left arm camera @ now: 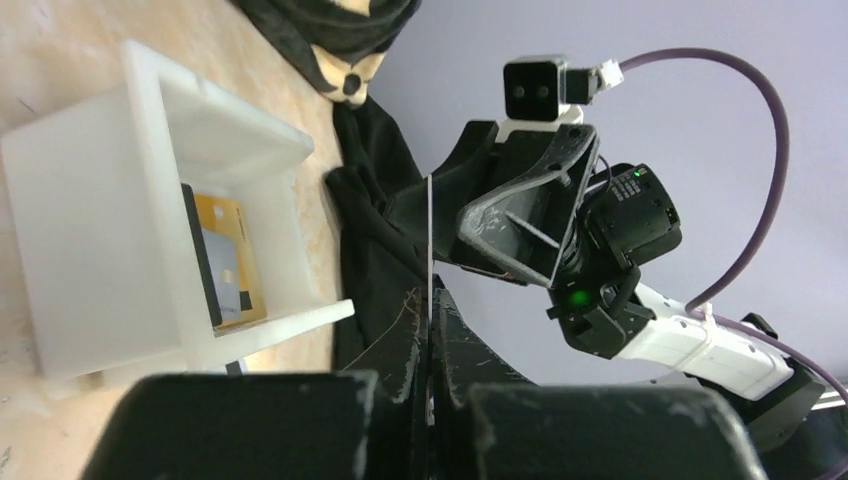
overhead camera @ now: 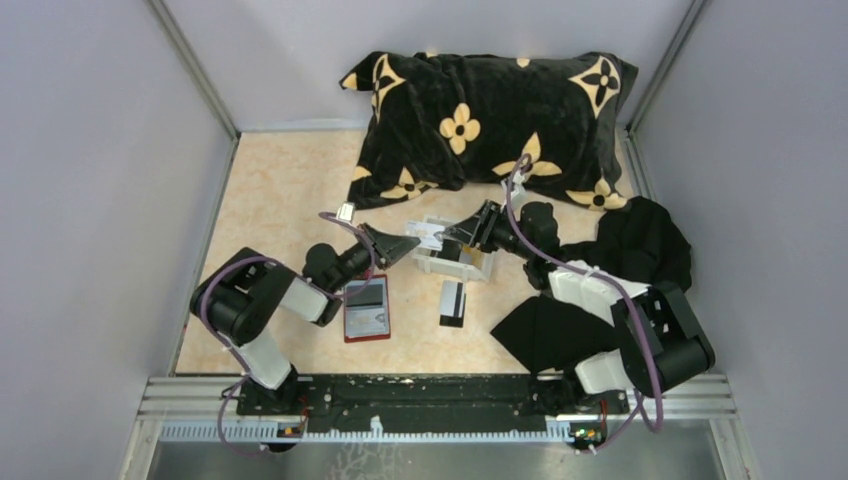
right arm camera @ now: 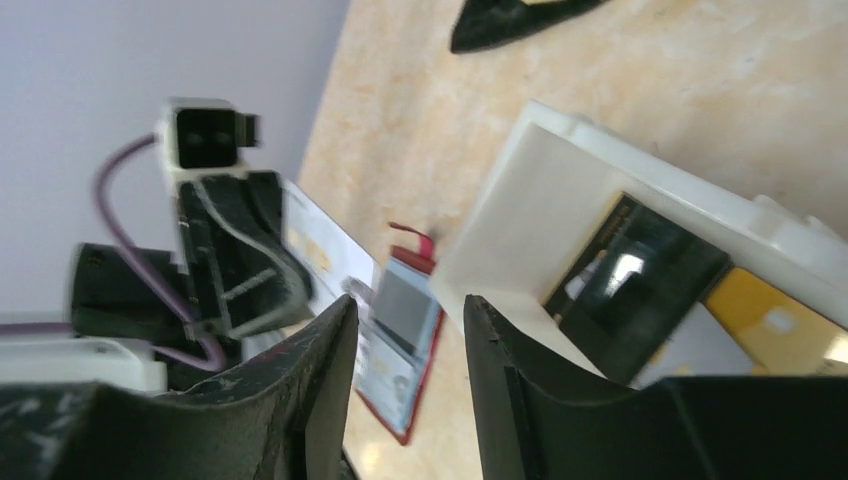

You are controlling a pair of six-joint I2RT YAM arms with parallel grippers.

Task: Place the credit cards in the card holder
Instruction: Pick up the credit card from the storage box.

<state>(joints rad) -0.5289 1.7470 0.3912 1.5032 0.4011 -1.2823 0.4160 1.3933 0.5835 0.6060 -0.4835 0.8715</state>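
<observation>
My left gripper (overhead camera: 403, 244) is shut on a pale credit card (overhead camera: 426, 237) and holds it above the table by the tray. In the left wrist view the card shows edge-on (left arm camera: 428, 230) between the closed fingers (left arm camera: 455, 340). My right gripper (overhead camera: 452, 234) is open, its tips at the card's far end; in its own view (right arm camera: 408, 312) nothing is between the jaws. The red card holder (overhead camera: 367, 308) lies open on the table, also in the right wrist view (right arm camera: 405, 345). A pale card with a black stripe (overhead camera: 452, 302) lies to its right, over a black card.
A white tray (overhead camera: 478, 268) under the grippers holds a black card (right arm camera: 640, 280), a yellow card (right arm camera: 780, 320) and a pale card (right arm camera: 690, 350). A black flowered pillow (overhead camera: 490, 110) lies at the back. Black cloth (overhead camera: 640, 245) lies at the right, and more (overhead camera: 545, 330) by the right arm.
</observation>
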